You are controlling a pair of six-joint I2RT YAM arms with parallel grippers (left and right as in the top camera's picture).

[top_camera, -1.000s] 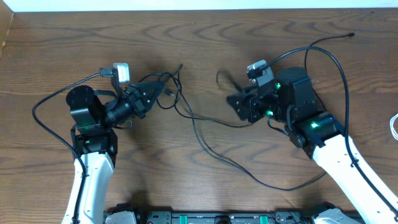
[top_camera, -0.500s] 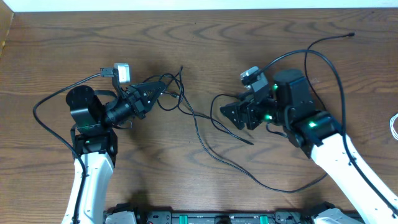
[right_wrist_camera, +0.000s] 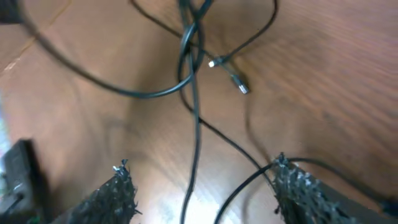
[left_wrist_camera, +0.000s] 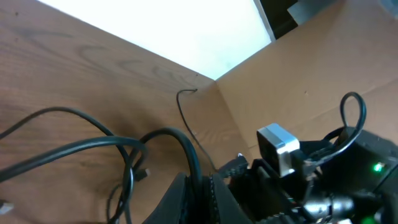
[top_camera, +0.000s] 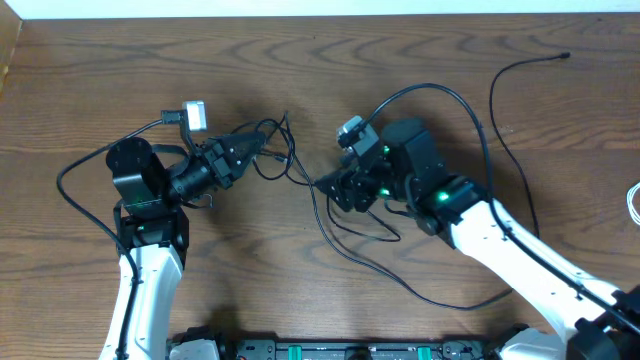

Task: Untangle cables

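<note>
**A:** While the cables [top_camera: 300,178] lie bunched on the table [top_camera: 420,40] between the two arms, which claw has them?

**B:** The left claw [top_camera: 250,148]. Its jaws are together on the thick of the tangle, and the left wrist view shows a black loop [left_wrist_camera: 180,143] arching down into them.

**A:** And the right claw [top_camera: 330,190]?

**B:** Its jaws are apart, holding nothing. It hangs just beside the tangle, on the side away from the left claw, over the loose strands that trail toward the right arm.

**A:** How do those strands lie from it?

**B:** In the right wrist view there is a crossing [right_wrist_camera: 189,46] ahead of the fingertips [right_wrist_camera: 121,186]. One strand runs from it straight back between them, lengthwise along the reach, touching neither. Two small plugs [right_wrist_camera: 239,87] lie just beside the crossing.

**A:** So what is the next move?

**B:** My guess is that the right claw closes on that middle strand and draws it away from the left claw, along the strand's own line. It could also snag the second strand curling past the other fingertip.

**A:** Anything else?

**B:** A black cable [top_camera: 520,75] at the far right runs on under the right arm into the tangle, and a pale cable [top_camera: 633,200] shows at the edge.
</note>
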